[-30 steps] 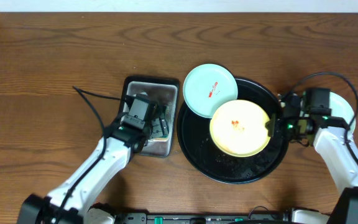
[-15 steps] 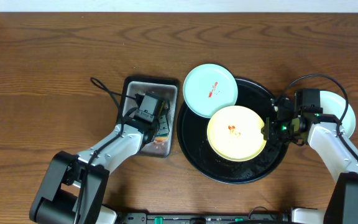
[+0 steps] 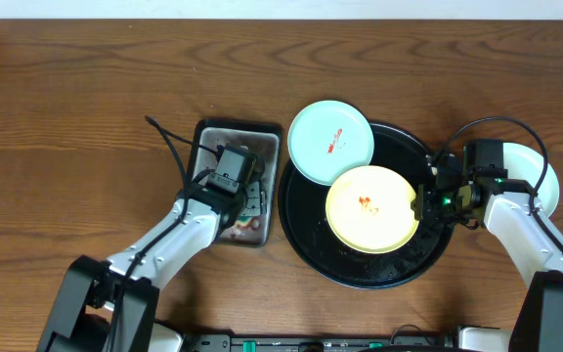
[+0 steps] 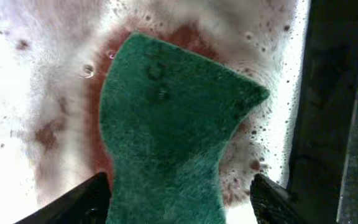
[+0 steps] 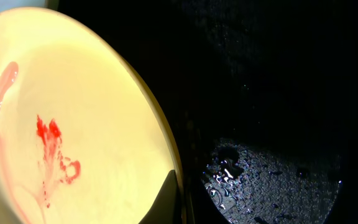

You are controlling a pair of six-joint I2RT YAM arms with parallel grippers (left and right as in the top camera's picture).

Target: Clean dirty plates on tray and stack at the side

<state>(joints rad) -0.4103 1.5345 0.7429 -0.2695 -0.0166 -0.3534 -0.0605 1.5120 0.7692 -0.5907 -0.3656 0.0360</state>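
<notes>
A yellow plate [image 3: 372, 208] with a red sauce smear lies on the black tray [image 3: 306, 230]. My right gripper [image 3: 424, 201] is shut on its right rim; in the right wrist view one finger [image 5: 178, 193] lies over the plate's edge [image 5: 73, 112]. A mint plate [image 3: 331, 141] with red smears rests on the tray's upper left rim. Another pale plate [image 3: 547, 179] lies at the far right, partly under my right arm. My left gripper [image 3: 235, 176] is open around a green sponge [image 4: 173, 137], with a gap at its right finger [image 4: 179, 190].
The sponge lies in a rectangular grey metal tray [image 3: 262, 132] left of the black tray, in foamy reddish water [image 4: 48, 124]. The black tray's floor is wet [image 5: 272, 180]. A black cable [image 3: 169, 147] loops left of the grey tray.
The yellow plate and my right gripper shifted slightly left a second ago, then held still. My left gripper moved a little within the grey tray over the sponge.
</notes>
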